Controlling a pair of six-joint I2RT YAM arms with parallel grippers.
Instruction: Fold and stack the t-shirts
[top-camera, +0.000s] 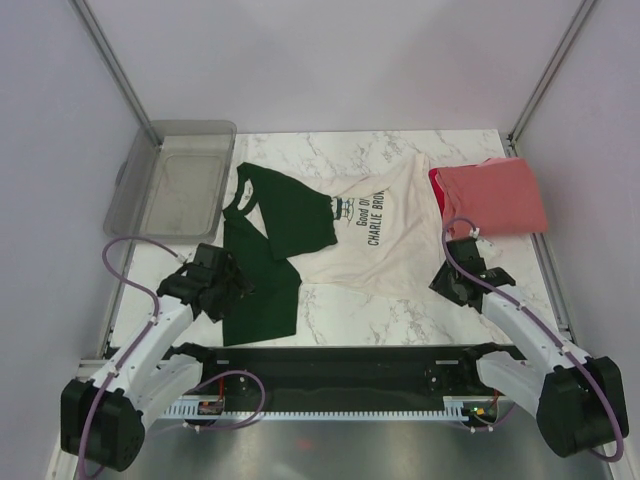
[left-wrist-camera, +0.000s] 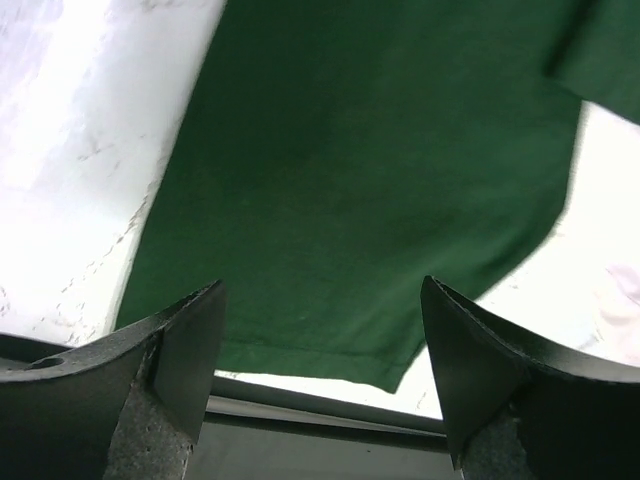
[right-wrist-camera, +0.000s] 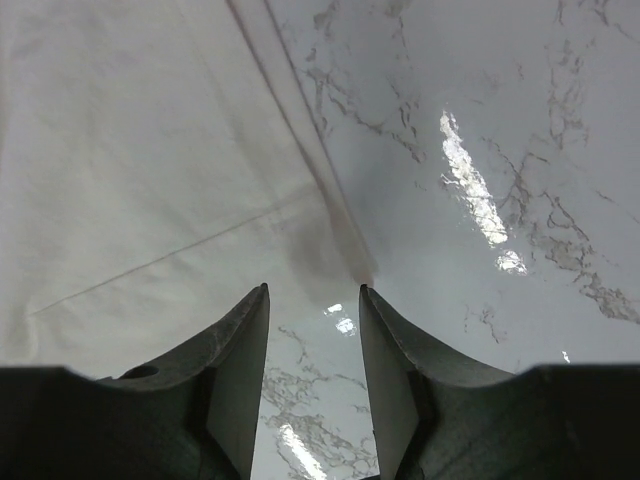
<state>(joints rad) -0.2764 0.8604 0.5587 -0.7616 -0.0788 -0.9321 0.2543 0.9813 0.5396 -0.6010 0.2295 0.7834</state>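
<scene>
Left claw (left-wrist-camera: 320, 283): jaws wide apart, nothing between them, holding nothing. It hangs over the near left part of the counter (top-camera: 380, 310). A dark green panel (left-wrist-camera: 350, 180) of the cream-and-green t-shirt (top-camera: 375, 235) lies directly beneath and ahead of it. The panel's hem runs along just inside the counter's near edge. Whether the fingertips touch the cloth cannot be told.

Right claw (right-wrist-camera: 313, 289): jaws partly open, bare marble visible in the gap, nothing gripped. It sits near the right edge, about midway from near to far. The near right corner of the cream cloth ends just ahead of the fingertips, close to one finger. Contact cannot be confirmed.

Cream-and-green t-shirt: spread flat across the middle of the counter between the two claws. Green portions lie to the left, with some green folded over the cream. The black print and lettering face up.

Coral-red t-shirt (top-camera: 495, 195): folded, at the far right corner, just beyond the right claw and beside the cream cloth.

Clear grey plastic bin (top-camera: 185, 190): at the far left corner, just beside the green sleeve.
</scene>
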